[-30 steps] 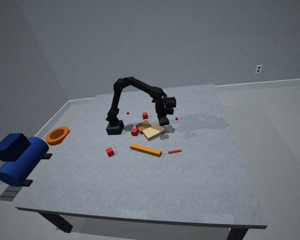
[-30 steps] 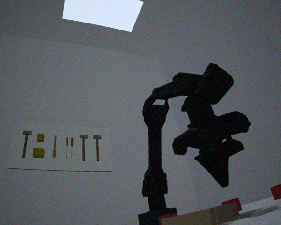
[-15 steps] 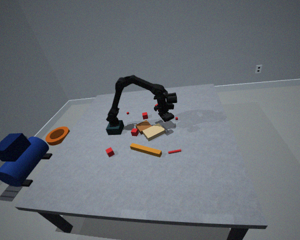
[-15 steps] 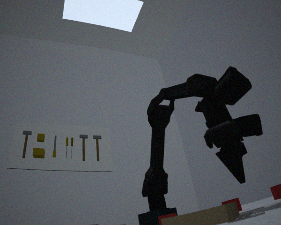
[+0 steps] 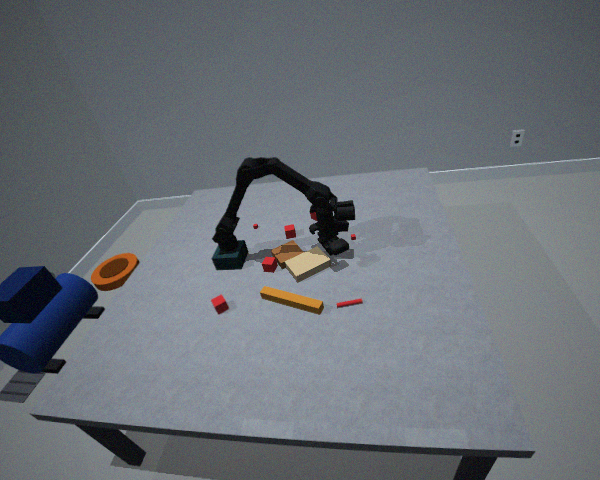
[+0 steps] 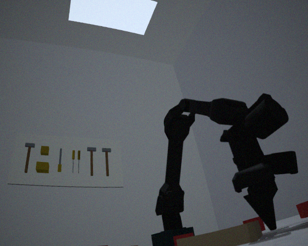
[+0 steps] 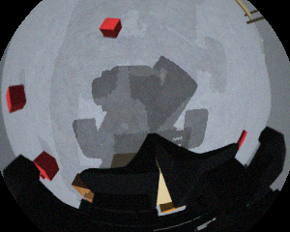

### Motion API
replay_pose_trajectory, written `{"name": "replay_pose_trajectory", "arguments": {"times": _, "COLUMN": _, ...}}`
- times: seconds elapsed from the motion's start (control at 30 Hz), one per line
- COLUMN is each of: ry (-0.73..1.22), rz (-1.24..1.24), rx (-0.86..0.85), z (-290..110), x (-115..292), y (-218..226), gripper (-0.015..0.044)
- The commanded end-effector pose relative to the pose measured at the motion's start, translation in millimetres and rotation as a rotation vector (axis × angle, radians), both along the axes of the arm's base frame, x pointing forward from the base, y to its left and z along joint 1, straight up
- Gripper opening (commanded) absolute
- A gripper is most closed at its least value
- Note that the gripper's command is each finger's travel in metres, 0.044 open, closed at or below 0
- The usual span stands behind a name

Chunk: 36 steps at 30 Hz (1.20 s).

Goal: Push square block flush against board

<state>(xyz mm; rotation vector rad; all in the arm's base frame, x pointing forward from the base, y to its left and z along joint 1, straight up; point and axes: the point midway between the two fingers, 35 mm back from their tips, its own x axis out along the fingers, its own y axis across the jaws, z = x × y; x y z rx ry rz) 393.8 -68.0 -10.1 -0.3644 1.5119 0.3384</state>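
The square block (image 5: 306, 263) (image 6: 223, 234) is a flat tan slab lying at an angle near the table's middle. The board (image 5: 291, 299) is a long orange bar lying in front of it, with a gap between them. My gripper (image 5: 335, 246) (image 6: 270, 225) is shut and empty. Its tip points down just beyond the block's back right corner, close to the table. I cannot tell whether it touches the block. In the wrist view the dark fingers (image 7: 159, 158) fill the bottom, and a sliver of the tan block (image 7: 163, 195) shows between them.
A brown block (image 5: 286, 250) lies against the tan block's back left. Red cubes (image 5: 269, 264) (image 5: 289, 230) (image 5: 219, 303) and a red stick (image 5: 349, 302) are scattered around. The arm's base (image 5: 229, 255) stands to the left. An orange ring (image 5: 114, 270) and a blue cylinder (image 5: 42, 322) are at the left edge.
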Motion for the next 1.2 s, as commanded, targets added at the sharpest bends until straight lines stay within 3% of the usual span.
{"name": "replay_pose_trajectory", "arguments": {"times": 0.0, "ry": 0.004, "rz": 0.003, "rx": 0.003, "z": -1, "x": -6, "y": -2, "gripper": 0.0000}}
{"name": "replay_pose_trajectory", "arguments": {"times": 0.67, "ry": 0.006, "rz": 0.003, "rx": 0.002, "z": -3, "x": -33, "y": -15, "gripper": 0.0000}}
{"name": "replay_pose_trajectory", "arguments": {"times": 1.17, "ry": 0.005, "rz": 0.003, "rx": 0.002, "z": -1, "x": -14, "y": -7, "gripper": 0.0000}}
